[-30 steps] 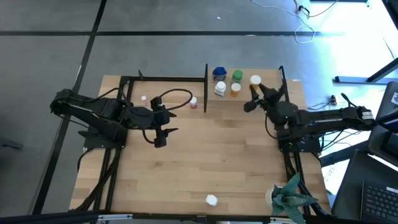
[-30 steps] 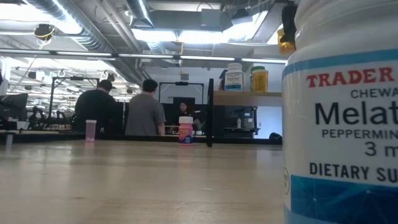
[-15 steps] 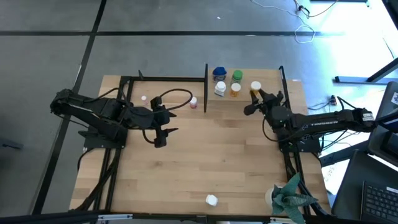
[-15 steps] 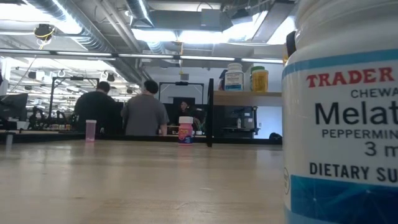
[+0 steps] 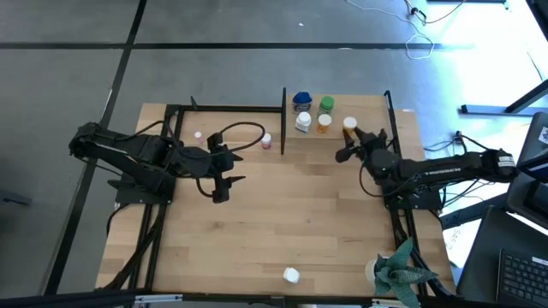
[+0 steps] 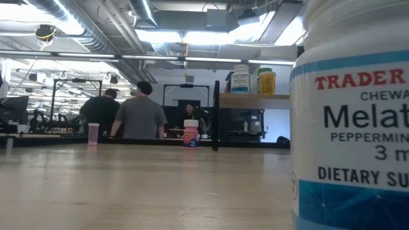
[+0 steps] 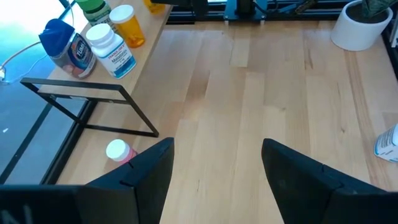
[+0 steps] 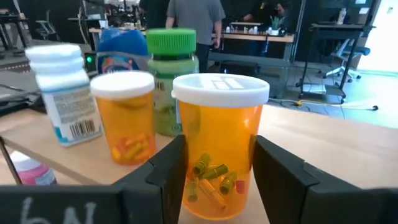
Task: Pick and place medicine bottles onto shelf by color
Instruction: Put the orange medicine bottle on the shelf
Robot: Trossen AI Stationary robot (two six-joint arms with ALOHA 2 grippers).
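Observation:
The shelf stands at the table's far right, with black uprights. A blue bottle, a green one, a white one and an orange one stand on it. My right gripper is over the shelf's right part, shut on another orange bottle with a white cap. My left gripper hangs open and empty over the table's left middle; its wrist view shows bare wood between the fingers. Two pink bottles stand on the table left of the shelf. My right gripper pinches the orange bottle's clear body, below the white cap, between its two fingers, one on each side. The fingers come about level from the table's near right. The bottle stands upright; whether its base touches the shelf board I cannot tell.
A white bottle stands at the table's near edge and fills the low view's right side. A green plant in a white pot sits at the near right corner. People stand in the room beyond the table.
My right gripper has gone down and a little toward the table's near edge with the orange bottle, which stays upright and now stands beside the other bottles on the shelf. People in the room behind have walked.

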